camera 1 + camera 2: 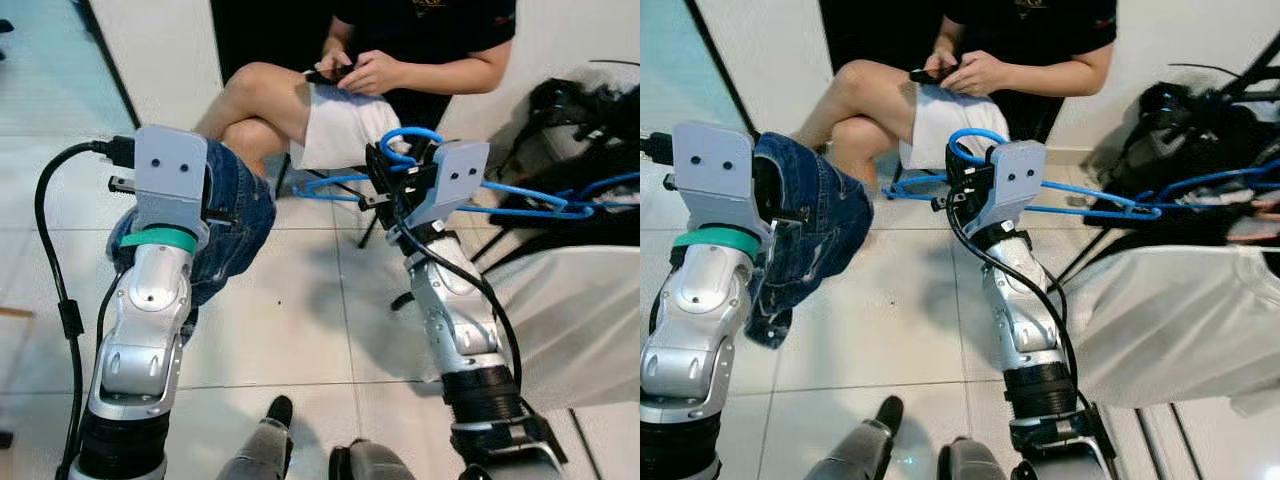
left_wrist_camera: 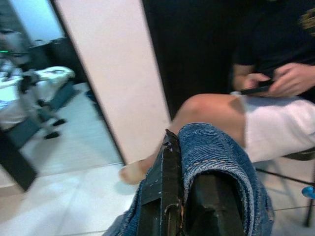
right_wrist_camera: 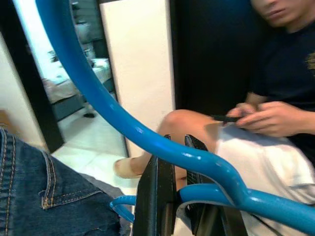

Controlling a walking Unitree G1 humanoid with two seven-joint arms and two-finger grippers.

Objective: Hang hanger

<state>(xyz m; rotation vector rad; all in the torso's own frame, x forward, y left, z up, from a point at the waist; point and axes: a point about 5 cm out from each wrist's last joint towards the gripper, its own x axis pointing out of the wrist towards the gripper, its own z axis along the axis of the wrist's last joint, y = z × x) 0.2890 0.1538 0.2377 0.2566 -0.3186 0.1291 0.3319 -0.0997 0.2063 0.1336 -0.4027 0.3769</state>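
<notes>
Right gripper [image 3: 179, 196] is grasping the blue hanger [image 1: 520, 205] at its neck, hook curving just above the fingers. Left gripper [image 2: 189, 196] is clenching folded jeans [image 1: 810, 215]. Seated person [image 1: 400, 50] is sitting beyond both grippers.

Head eyes look down over both arms; wrist cameras face the seated person [image 1: 400, 60].
</notes>
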